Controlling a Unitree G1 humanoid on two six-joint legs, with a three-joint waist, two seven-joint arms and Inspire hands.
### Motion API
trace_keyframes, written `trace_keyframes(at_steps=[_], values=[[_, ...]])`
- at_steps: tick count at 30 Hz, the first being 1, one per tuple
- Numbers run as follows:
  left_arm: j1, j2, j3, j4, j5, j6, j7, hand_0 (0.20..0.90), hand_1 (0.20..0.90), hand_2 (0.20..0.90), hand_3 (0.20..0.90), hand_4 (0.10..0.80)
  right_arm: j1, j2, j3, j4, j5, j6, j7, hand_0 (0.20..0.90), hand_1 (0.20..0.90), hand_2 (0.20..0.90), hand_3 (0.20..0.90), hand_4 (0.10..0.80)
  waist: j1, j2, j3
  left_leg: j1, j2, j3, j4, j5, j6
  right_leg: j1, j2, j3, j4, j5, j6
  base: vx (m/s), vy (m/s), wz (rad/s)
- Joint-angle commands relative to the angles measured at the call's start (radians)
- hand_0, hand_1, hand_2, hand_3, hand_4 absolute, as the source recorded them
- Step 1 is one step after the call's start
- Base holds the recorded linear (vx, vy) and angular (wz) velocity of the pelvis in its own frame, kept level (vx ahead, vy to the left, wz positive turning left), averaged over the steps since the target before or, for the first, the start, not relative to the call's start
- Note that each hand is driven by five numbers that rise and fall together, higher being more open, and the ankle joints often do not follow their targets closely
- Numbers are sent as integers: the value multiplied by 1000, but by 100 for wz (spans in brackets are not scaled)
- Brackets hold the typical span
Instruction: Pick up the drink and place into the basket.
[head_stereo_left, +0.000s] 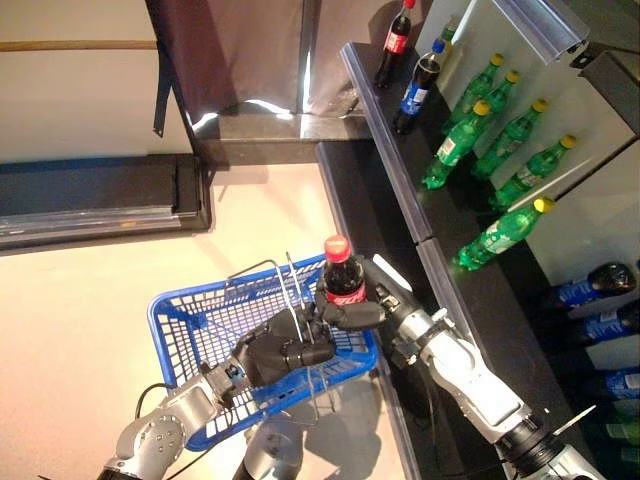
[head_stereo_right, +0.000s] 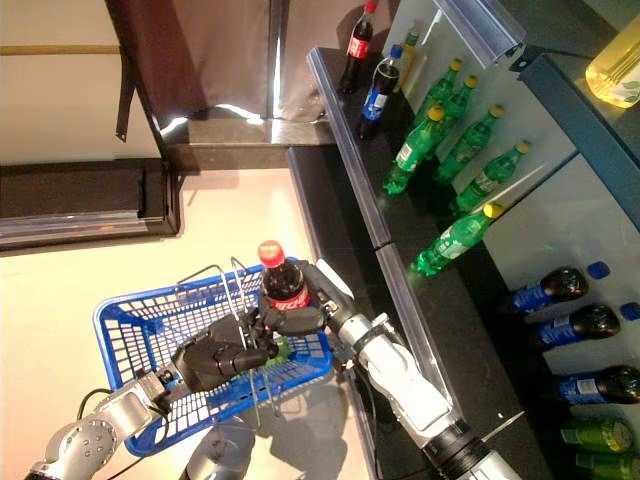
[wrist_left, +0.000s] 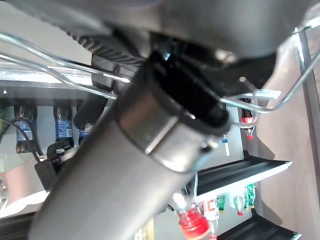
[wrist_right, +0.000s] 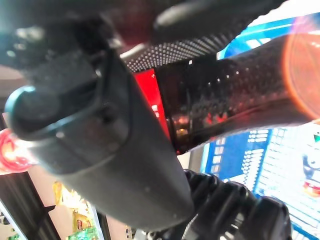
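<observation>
My right hand (head_stereo_left: 352, 313) is shut on a dark cola bottle (head_stereo_left: 342, 282) with a red cap and red label, held upright over the right side of the blue basket (head_stereo_left: 190, 330). The bottle also shows in the right eye view (head_stereo_right: 284, 286) and close up in the right wrist view (wrist_right: 220, 107), with my thumb (wrist_right: 100, 150) across it. My left hand (head_stereo_left: 280, 352) is shut on the basket's thin wire handles (head_stereo_left: 290, 285) and holds the blue basket up in front. The handles also show in the left wrist view (wrist_left: 280, 102).
A dark shelf edge (head_stereo_left: 395, 190) runs along the right of the basket. Green bottles (head_stereo_left: 500, 140) and dark cola bottles (head_stereo_left: 410, 70) stand on the shelf. Blue-labelled bottles (head_stereo_right: 570, 325) stand on the shelf. A dark low platform (head_stereo_left: 100, 200) stands at the left.
</observation>
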Motion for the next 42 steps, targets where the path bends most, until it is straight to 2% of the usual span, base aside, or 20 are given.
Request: trace_keyframes(at_steps=[1,13,25,35,42], values=[[-194,-126,-66,-432,-208,-123,-343,300,300,300,200,100,-119,15,31,-36,6,-148,-48,300,300,300,200,100,10,36,-187,167,-1,20,1,-139,39,-157,12,52,99,142,-58,-2,1,4],[-247,-119,-105,-478,-212,-138,-367,300,300,300,200,100,-97,52,100,77,-49,-136,-71,300,300,300,200,100,14,32,-192,160,1,24,-1,-139,34,-156,7,36,96,144,-52,0,0,0],[-295,-117,-149,-513,-194,-116,-396,300,300,300,200,100,-128,60,151,77,-105,-120,-63,300,300,300,200,100,30,22,-186,160,-6,3,4,-145,32,-149,10,34,98,139,-55,0,0,0],[-357,-118,-192,-531,-180,-131,-385,300,300,300,200,100,-168,78,203,82,-179,-74,-77,300,300,300,200,100,32,12,-190,157,-9,-4,9,-145,30,-146,8,33,102,138,-54,0,5,3],[-387,-116,-211,-541,-175,-134,-390,300,300,300,200,100,-215,86,235,68,-165,-27,-65,300,300,300,200,100,41,5,-186,151,-8,-5,14,-144,26,-145,9,26,102,137,-56,0,0,0]])
